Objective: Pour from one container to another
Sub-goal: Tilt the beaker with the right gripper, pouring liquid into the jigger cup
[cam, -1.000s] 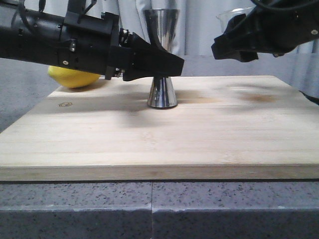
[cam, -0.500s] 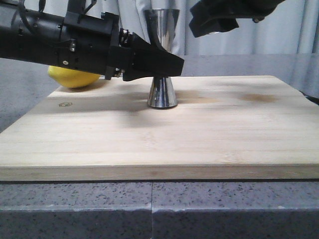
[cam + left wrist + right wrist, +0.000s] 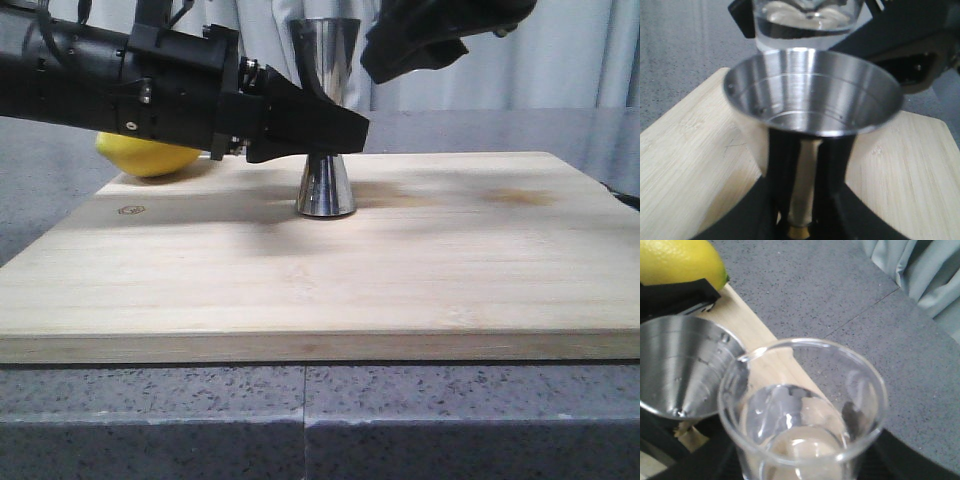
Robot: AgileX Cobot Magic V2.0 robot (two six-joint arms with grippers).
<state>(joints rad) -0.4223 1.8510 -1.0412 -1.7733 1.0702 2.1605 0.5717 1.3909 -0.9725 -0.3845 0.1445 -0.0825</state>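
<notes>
Two arms at work over a bamboo board (image 3: 320, 290). Far left, on the board's back corner: a lemon (image 3: 150, 157). Next, left gripper (image 3: 335, 128), reaching in from the left, fingers clamped on the waist of the steel jigger (image 3: 325, 120). Jigger upright, foot on the board, long axis vertical, open upper cup (image 3: 812, 92) facing up, no liquid visible inside, only a few droplets. Further right and higher, right gripper (image 3: 415, 45), dark around the glass beaker (image 3: 802, 410); fingers mostly hidden, judged closed on the beaker. Beaker already tilted leftward, clear liquid in its lower part, pouring lip (image 3: 752, 356) just above and beside the jigger's rim, on the side away from the left arm. Pour judged not yet begun. Coming move: tip the beaker further leftward, lip toward the cup centre, jigger kept steady.
</notes>
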